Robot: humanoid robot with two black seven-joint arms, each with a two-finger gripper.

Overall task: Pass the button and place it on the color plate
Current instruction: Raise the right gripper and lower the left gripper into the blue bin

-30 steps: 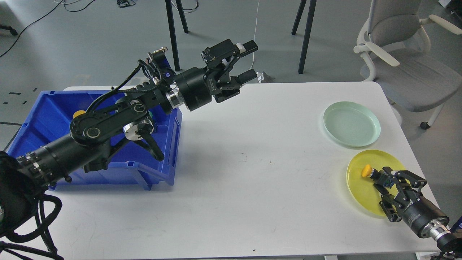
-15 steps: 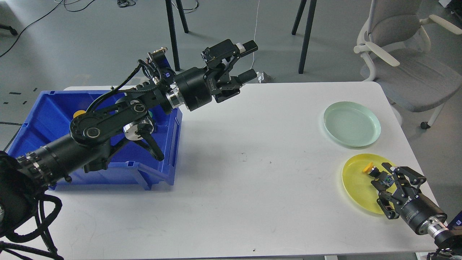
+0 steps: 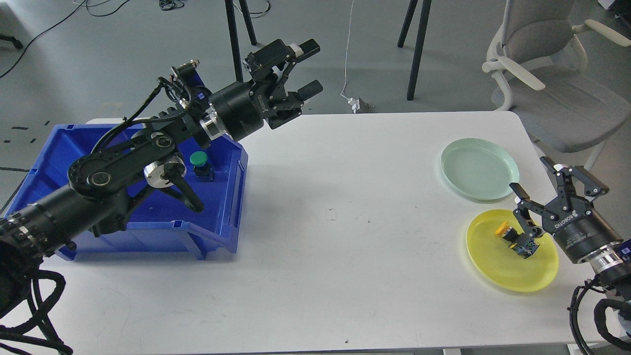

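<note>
A yellow-capped button [image 3: 514,239] lies on its side on the yellow plate [image 3: 493,266] at the right front of the table. My right gripper [image 3: 535,177] is open and empty, raised just right of and above the button, between the two plates. A pale green plate [image 3: 479,168] lies behind it, empty. A green-capped button [image 3: 200,163] stands in the blue bin [image 3: 217,231] at the left. My left gripper [image 3: 308,68] is open and empty, held high above the bin's far right corner.
A grey office chair [image 3: 547,74] stands beyond the table's right far corner. Black stand legs [image 3: 236,44] and a white cable plug [image 3: 356,103] are on the floor behind the table's far edge.
My right gripper let go of the yellow button, opened wide and lifted back to the right. The button now lies on the yellow plate. My left arm swung left toward the bin, uncovering the green button.
</note>
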